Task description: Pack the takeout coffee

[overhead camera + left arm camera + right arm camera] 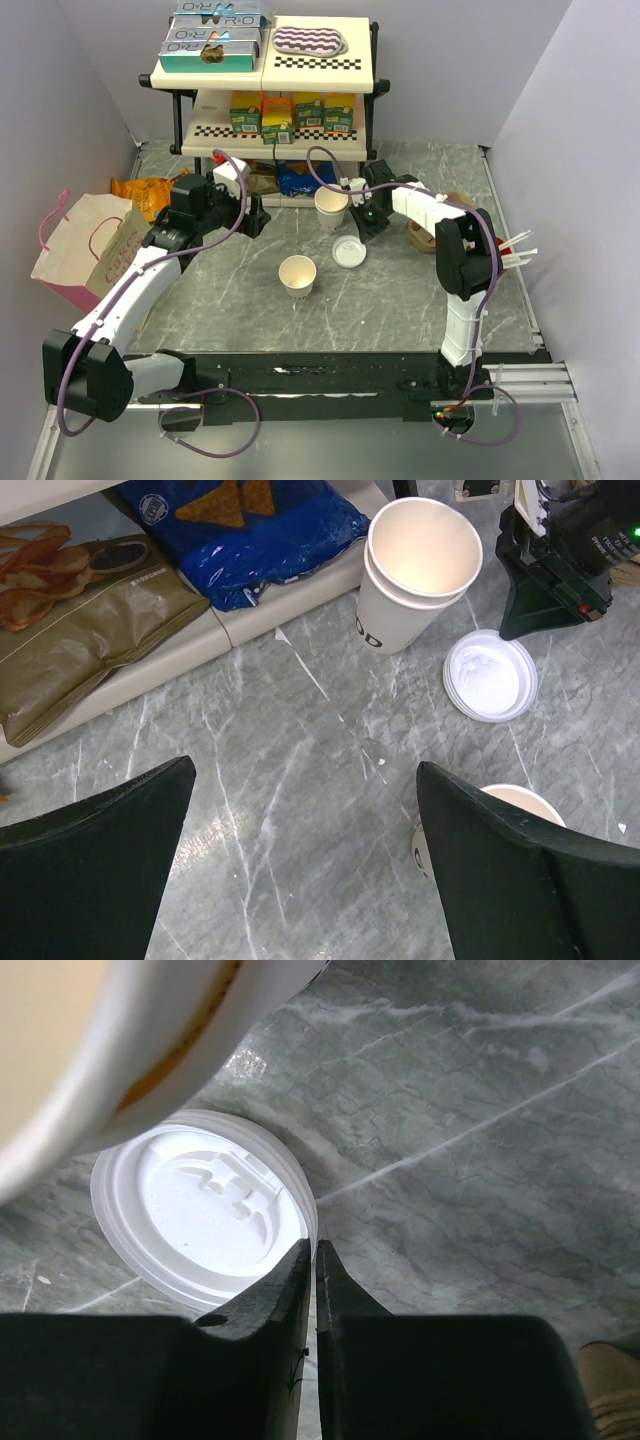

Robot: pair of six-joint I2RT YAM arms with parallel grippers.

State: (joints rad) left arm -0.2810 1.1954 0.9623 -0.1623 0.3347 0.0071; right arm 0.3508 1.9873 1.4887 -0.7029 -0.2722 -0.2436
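While left pincer (305, 780) hangs wide open, empty, right pincer (312, 1248) nearly closed, apparently pinching lid (200, 1210) rim.

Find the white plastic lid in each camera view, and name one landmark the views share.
Top external: white lid mid-table, right of the single cup.
Left wrist: lid upper right, below the cup stack.
Right wrist: lid left of centre, by the stack's rim.
Shared landmark: the cup stack beside it.
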